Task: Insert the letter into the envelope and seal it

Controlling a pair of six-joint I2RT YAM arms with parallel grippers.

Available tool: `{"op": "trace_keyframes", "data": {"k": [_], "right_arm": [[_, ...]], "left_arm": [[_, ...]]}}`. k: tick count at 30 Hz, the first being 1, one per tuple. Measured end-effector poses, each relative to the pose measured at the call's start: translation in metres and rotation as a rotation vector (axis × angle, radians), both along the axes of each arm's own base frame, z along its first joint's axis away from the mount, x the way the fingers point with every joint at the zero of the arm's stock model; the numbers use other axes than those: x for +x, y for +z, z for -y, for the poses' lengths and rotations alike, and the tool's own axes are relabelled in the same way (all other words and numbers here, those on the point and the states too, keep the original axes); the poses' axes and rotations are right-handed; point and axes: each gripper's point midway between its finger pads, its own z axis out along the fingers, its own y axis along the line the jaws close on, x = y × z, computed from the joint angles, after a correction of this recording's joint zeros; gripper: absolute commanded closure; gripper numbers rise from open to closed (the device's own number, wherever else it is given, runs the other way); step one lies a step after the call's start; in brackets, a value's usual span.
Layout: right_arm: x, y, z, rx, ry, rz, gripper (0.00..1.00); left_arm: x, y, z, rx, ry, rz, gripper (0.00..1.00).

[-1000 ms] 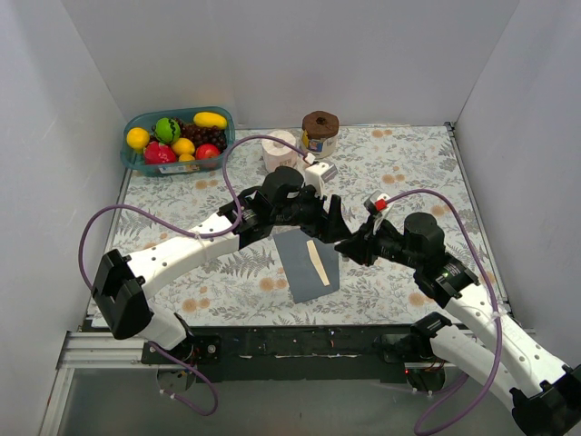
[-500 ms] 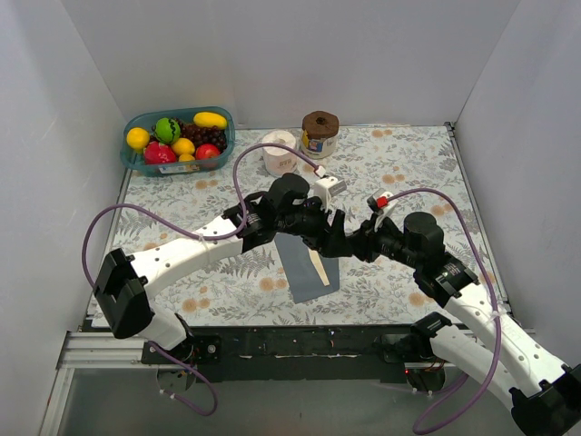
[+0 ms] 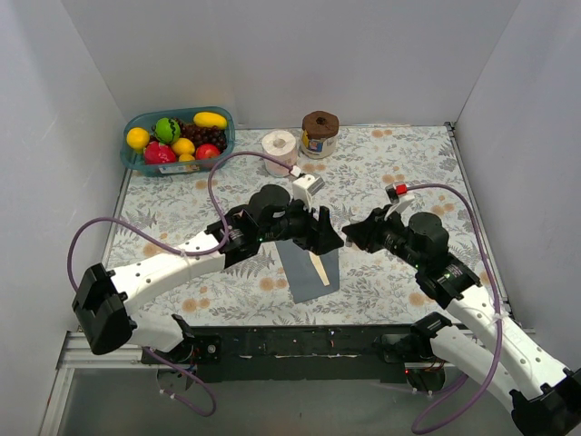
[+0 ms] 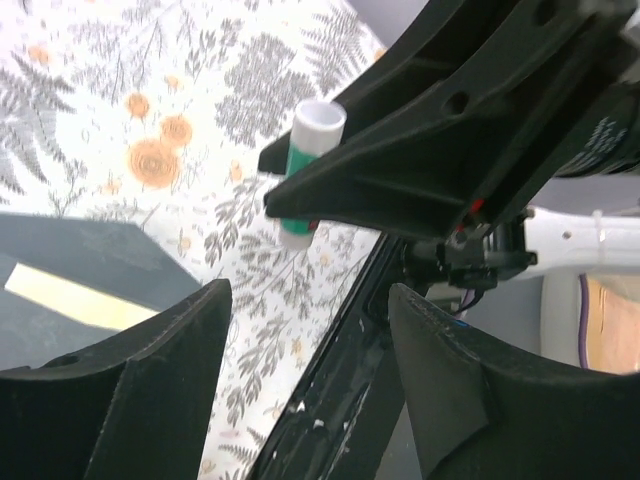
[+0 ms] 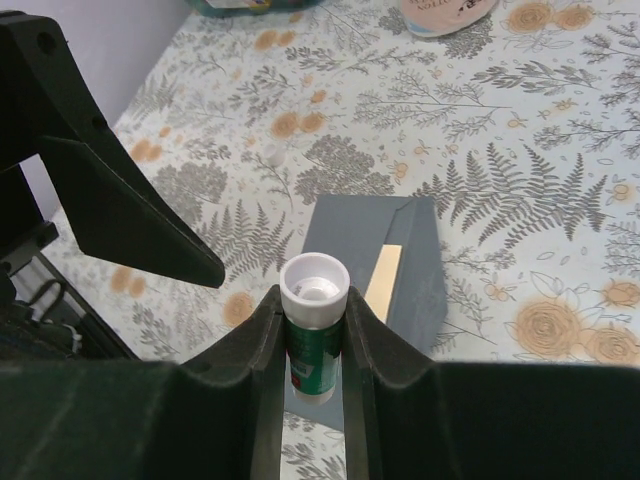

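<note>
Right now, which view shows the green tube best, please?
The right wrist view: the green tube sits centred and close, clamped in the right gripper, white end towards the camera. The left wrist view shows it side-on, partly hidden behind that gripper. In the top external view I cannot make it out.

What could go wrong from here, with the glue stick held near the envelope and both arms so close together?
1. The left pincer stands open right beside the right pincer, so the two could collide near the envelope.
2. A strip of the letter shows at the flap, so glue may smear onto it.
3. The glue stick is clamped by its sides only; pressing it down might push it askew.
</note>
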Motion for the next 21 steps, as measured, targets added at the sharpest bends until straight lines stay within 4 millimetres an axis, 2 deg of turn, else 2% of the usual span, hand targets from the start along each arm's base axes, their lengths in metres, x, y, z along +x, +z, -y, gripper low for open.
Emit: {"op": "trace_keyframes", "data": {"k": [3,5,21], "right_arm": [[0.002,0.007,-0.006,0.065,-0.005,-0.025,0.99],[0.002,0.008,-0.011,0.093,0.001,-0.048,0.99],[-0.003,0.019,-0.021,0.183,0.035,-0.084,0.99]], "left_arm": [[0.006,0.014,0.004,-0.046,0.02,0.03,0.36],[0.009,0.015,0.006,-0.054,0.027,0.038,0.36],[0.022,0.002,0.004,-0.006,0.084,0.065,0.37]]}}
